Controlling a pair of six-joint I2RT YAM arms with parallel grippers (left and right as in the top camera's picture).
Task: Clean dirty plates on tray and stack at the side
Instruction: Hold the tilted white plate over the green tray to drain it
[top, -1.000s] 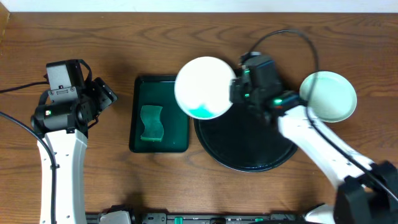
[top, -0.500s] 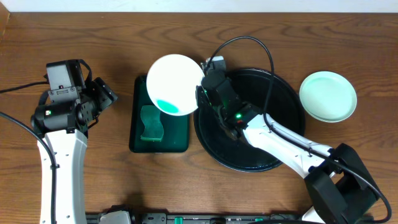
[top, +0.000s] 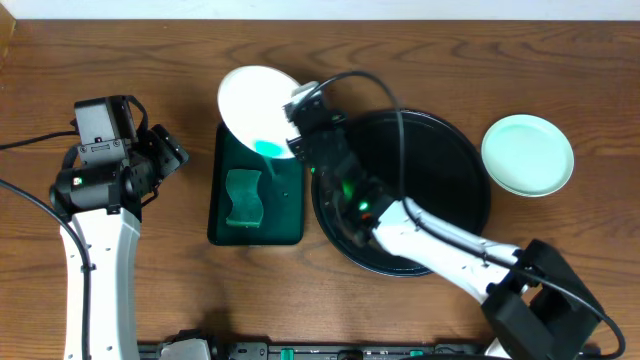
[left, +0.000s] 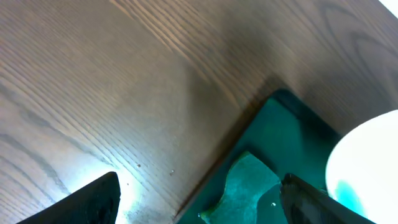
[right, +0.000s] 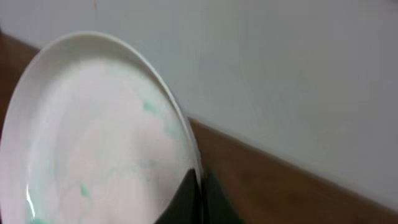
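your right gripper (top: 295, 126) is pinched tight on the rim of a green-smudged white plate (top: 250, 98), tilted over the far end of the dark green tray (top: 286, 226), which holds the sponge (top: 244, 198). a pale-mint plate (top: 527, 154) lies on the table beside the black tray (top: 445, 190). your left gripper (top: 170, 153) gapes wide, holding nothing.

Holds the left arm (top: 95, 250) straight up from the bottom edge of the overhead view, wrist bent so that the left gripper (top: 172, 152) points right and slightly upward. Spreads its jaws wide, the two dark fingers (left: 93, 198) far apart at the lower corners of the left wrist view, nothing between them. Stretches the right arm (top: 440, 240) from the lower right corner diagonally up and left. Clamps the right gripper (top: 297, 125) tight on the rim of a plate (top: 250, 100), dark fingertips (right: 189, 199) pinching its edge.
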